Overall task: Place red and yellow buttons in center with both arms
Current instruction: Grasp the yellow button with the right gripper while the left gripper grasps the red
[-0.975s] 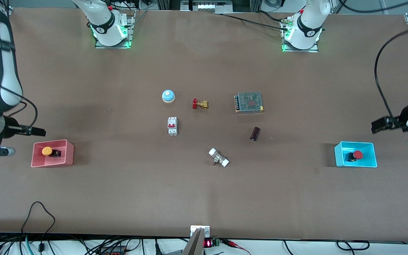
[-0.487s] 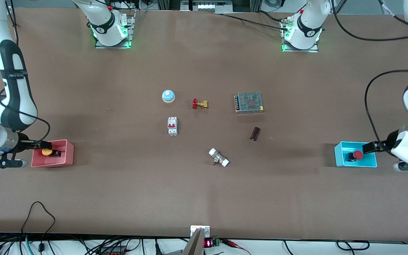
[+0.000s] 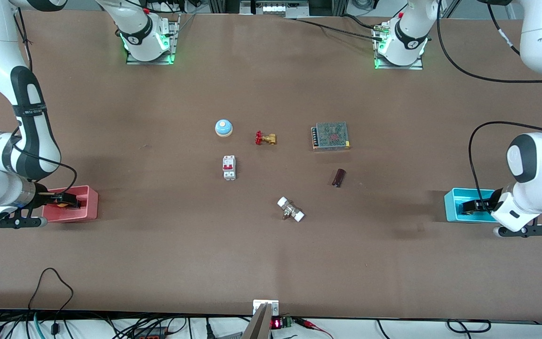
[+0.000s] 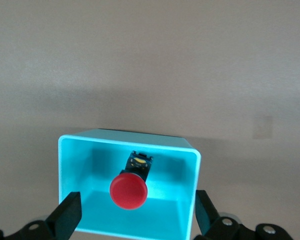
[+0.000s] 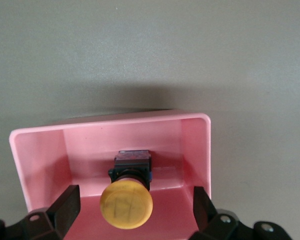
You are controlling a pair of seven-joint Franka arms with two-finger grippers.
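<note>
The yellow button (image 5: 126, 205) lies in the pink bin (image 5: 110, 120) at the right arm's end of the table. My right gripper (image 5: 135, 207) is open just over it, with a finger on each side of its cap and the jaws spread about half as wide as the bin. In the front view that gripper (image 3: 61, 200) covers most of the button. The red button (image 4: 128, 191) lies in the cyan bin (image 4: 125, 140) at the left arm's end. My left gripper (image 4: 137, 212) is open over it the same way and hides it in the front view (image 3: 475, 205).
On the brown tabletop (image 3: 271, 179) in the middle lie a blue bell (image 3: 223, 127), a red-handled valve (image 3: 265, 138), a mesh-topped power supply (image 3: 330, 136), a white circuit breaker (image 3: 229, 167), a dark cylinder (image 3: 338, 178) and a white-ended fitting (image 3: 290, 209).
Both grippers have come in from beside the table's ends and down over their bins. Each now straddles its button. The buttons and bins have not moved.
</note>
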